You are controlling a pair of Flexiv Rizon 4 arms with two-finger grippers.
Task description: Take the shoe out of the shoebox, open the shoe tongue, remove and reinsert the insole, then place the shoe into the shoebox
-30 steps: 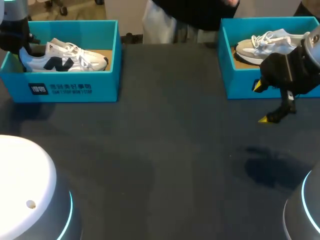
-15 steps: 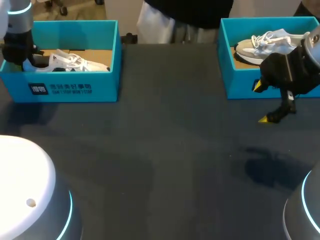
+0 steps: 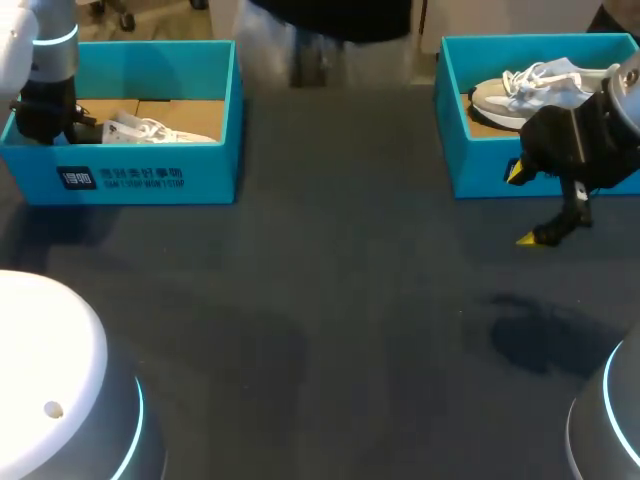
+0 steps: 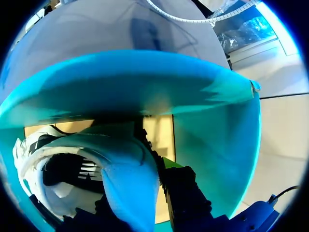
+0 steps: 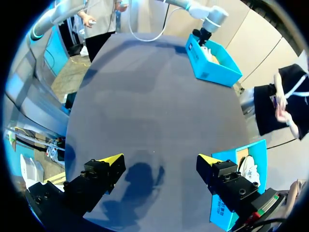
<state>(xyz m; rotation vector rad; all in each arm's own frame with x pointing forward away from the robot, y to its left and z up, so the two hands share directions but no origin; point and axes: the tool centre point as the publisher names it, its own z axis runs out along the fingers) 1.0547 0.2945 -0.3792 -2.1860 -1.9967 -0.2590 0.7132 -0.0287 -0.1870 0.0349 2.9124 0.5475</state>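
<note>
Dark table between two teal boxes. Right gripper spread wide, holding nothing, over table just before right shoebox with grey sneaker inside. Left shoebox front wall hides most of white sneaker lying inside. Left gripper clamped on its heel. Long axis along box length, toe toward table middle.

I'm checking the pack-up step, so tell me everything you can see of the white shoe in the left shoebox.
The white shoe lies low inside the teal shoebox on its cardboard floor; only laces and upper show above the front wall. It looks like soft fabric. Its collar gapes open, dark inside. The left gripper holds it at the heel end, fingers clamping the heel wall.
</note>
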